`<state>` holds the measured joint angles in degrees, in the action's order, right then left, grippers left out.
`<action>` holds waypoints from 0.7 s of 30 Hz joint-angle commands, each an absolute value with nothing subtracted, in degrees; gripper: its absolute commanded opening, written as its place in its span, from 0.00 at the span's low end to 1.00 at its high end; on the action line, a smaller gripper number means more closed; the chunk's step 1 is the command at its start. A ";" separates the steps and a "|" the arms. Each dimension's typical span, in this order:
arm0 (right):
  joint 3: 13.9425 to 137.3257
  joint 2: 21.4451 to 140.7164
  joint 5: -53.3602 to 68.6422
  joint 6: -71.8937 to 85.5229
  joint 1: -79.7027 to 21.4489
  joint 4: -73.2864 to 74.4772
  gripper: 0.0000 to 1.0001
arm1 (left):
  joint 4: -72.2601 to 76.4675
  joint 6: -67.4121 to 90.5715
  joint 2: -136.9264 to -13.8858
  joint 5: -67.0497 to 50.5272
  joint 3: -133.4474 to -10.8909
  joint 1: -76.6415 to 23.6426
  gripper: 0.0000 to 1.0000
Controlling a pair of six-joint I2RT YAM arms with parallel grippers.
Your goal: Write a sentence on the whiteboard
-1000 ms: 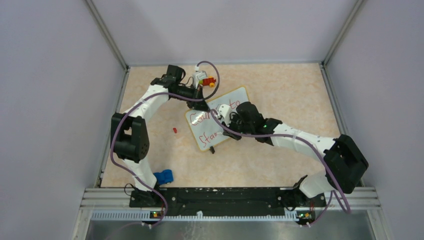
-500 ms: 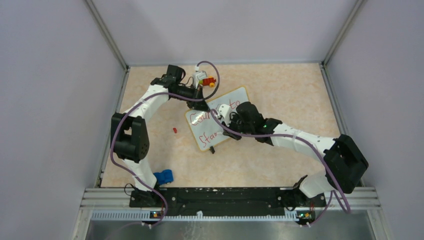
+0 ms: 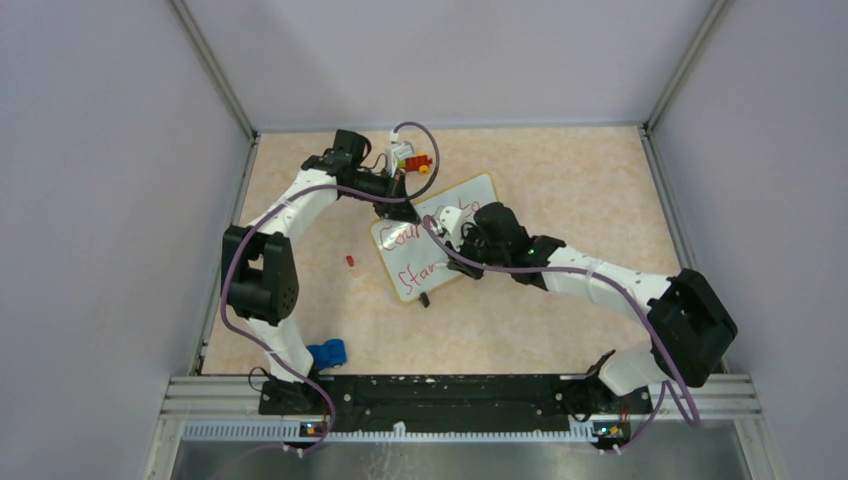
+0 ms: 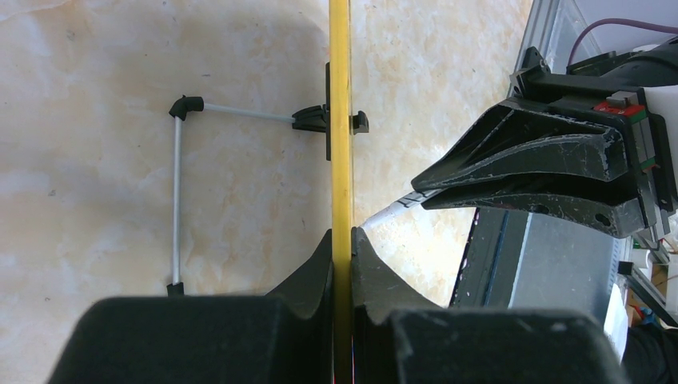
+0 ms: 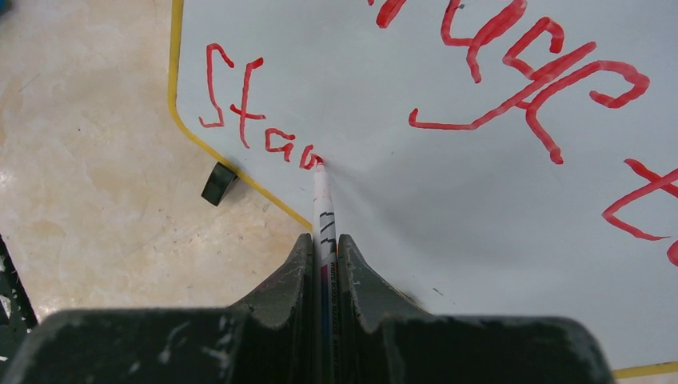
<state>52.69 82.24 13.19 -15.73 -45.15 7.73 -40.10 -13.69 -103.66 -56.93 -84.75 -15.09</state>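
1. One whiteboard [image 5: 480, 208] lies mid-tabletop [image 3: 580, 200], skewed. The sentence [image 5: 246, 108] is in red on two lines: "Courage to", then "Sta" plus a fourth letter just begun.
2. One marker [image 5: 323, 208], its tip touching the board at that fourth letter. Right gripper [image 5: 324, 240]: jaws pinched narrow on the barrel.
3. Left gripper [image 4: 341, 236]: jaws closed on the board's yellow rim [image 4: 340, 80].
4. Compared with a second ago, the right wrist has nudged slightly toward the board's far edge. The board and left arm are unmoved.
5. Left of the board there is one small red piece [image 3: 349, 260]. One blue object [image 3: 327, 352] sits further off, well apart.
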 commanded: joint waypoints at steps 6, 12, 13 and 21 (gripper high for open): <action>50.89 80.55 11.42 -16.80 -43.94 6.39 0.00 | -45.47 -16.35 -105.29 -54.66 -84.31 -16.52 0.00; 49.93 80.73 12.94 -17.48 -43.95 7.29 0.00 | -45.35 -16.35 -105.36 -54.76 -84.14 -16.52 0.00; 49.91 80.62 12.98 -17.49 -43.93 7.29 0.00 | -45.40 -16.30 -105.38 -54.76 -84.11 -16.48 0.00; 52.69 77.62 15.12 -15.92 -43.80 8.68 0.00 | -45.39 -16.35 -105.30 -54.80 -84.11 -16.52 0.00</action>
<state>50.13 81.10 13.89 -16.40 -44.73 8.73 -40.12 -13.69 -103.68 -56.82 -84.75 -15.09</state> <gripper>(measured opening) 0.087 0.096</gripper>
